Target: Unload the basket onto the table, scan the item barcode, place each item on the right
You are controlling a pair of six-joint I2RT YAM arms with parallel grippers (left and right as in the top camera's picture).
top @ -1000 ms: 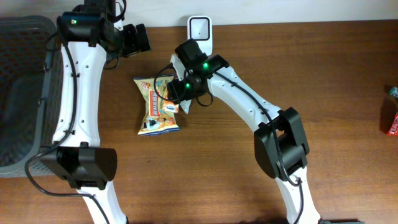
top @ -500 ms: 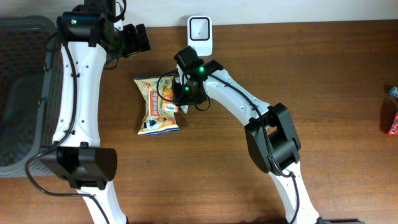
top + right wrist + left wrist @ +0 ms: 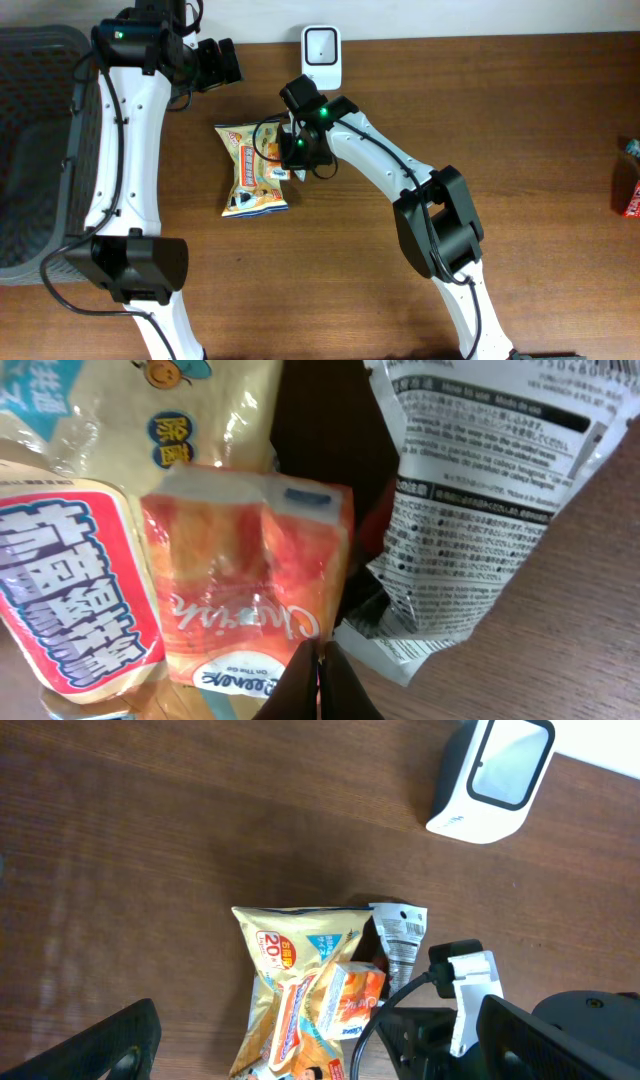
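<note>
Near the table's [image 3: 540, 150] back edge lies one snack bag [image 3: 252, 170], just in front of one white scanner [image 3: 322, 47]. At its right edge the right gripper [image 3: 290, 158] has its jaws fully together; a pinch on the film cannot be told. The left gripper [image 3: 228, 62] hovers wide apart, empty, behind the bag. One basket [image 3: 75, 130] sits at the left edge and one red box [image 3: 630, 190] at the right, with bare brown wood between.

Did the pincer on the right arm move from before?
Yes. The right pincer moved a little lower, away from the white scanner and closer to the snack bag, and it has pinched shut.
</note>
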